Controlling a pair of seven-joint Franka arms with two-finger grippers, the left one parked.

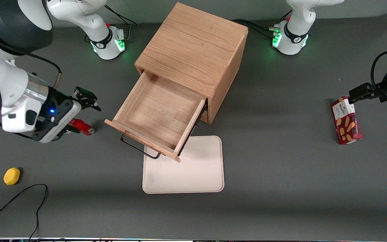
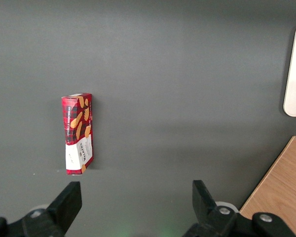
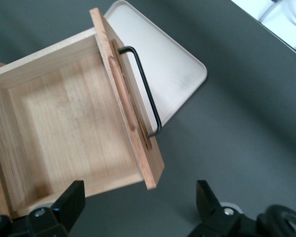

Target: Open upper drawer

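The upper drawer (image 1: 160,114) of the oak cabinet (image 1: 193,50) stands pulled far out, its shallow wooden box bare inside. Its thin black bar handle (image 1: 138,148) sticks out from the flat oak front. My gripper (image 1: 87,99) hangs above the table beside the drawer, toward the working arm's end, apart from the front and the handle. In the right wrist view the gripper (image 3: 138,197) is open with only grey table between its fingers. The same view shows the drawer (image 3: 69,128) and the handle (image 3: 145,89), with a corner of the drawer front just clear of the fingertips.
A cream tray (image 1: 193,168) lies on the table in front of the cabinet, partly under the drawer. A red can (image 1: 81,127) lies under my wrist. A yellow round object (image 1: 11,176) and a black cable (image 1: 29,198) lie nearer the camera. A cookie box (image 1: 346,121) lies toward the parked arm's end.
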